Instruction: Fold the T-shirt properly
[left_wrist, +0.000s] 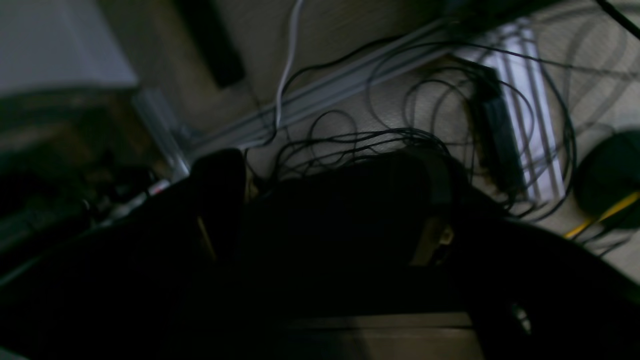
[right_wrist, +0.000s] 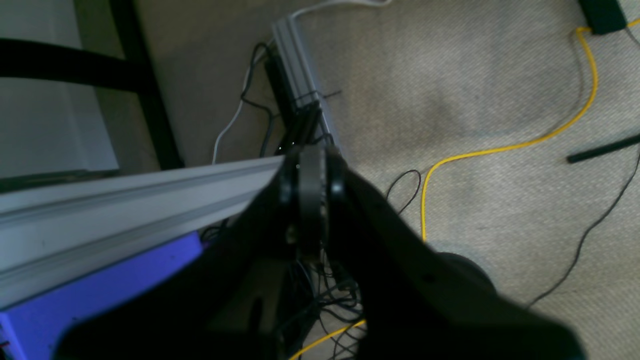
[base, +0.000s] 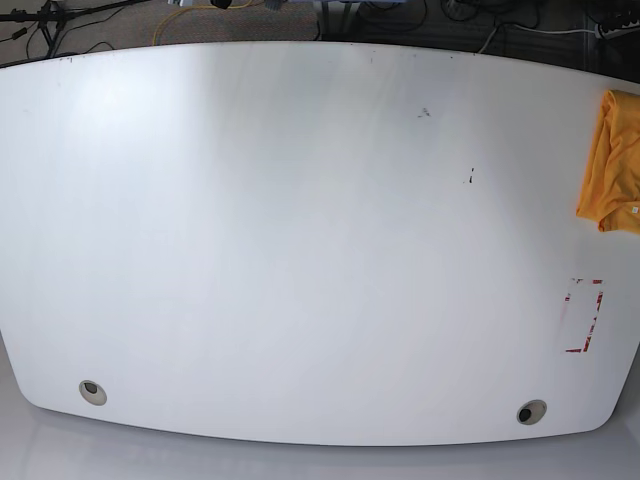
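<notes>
wide white table bare but for task garment at its far right edge
mustard orange-yellow cotton t-shirt lies bunched, partly out of base view; right gripper pressed shut over carpet, left gripper too dark to judge; advise bringing both arms over the table, spreading the shirt flat first

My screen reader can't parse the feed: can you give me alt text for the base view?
A white table fills the view, with the mustard T-shirt bunched at its right edge, partly cut off by the frame. A red-marked rectangle sits on the table below the shirt, and neither arm is visible.
</notes>
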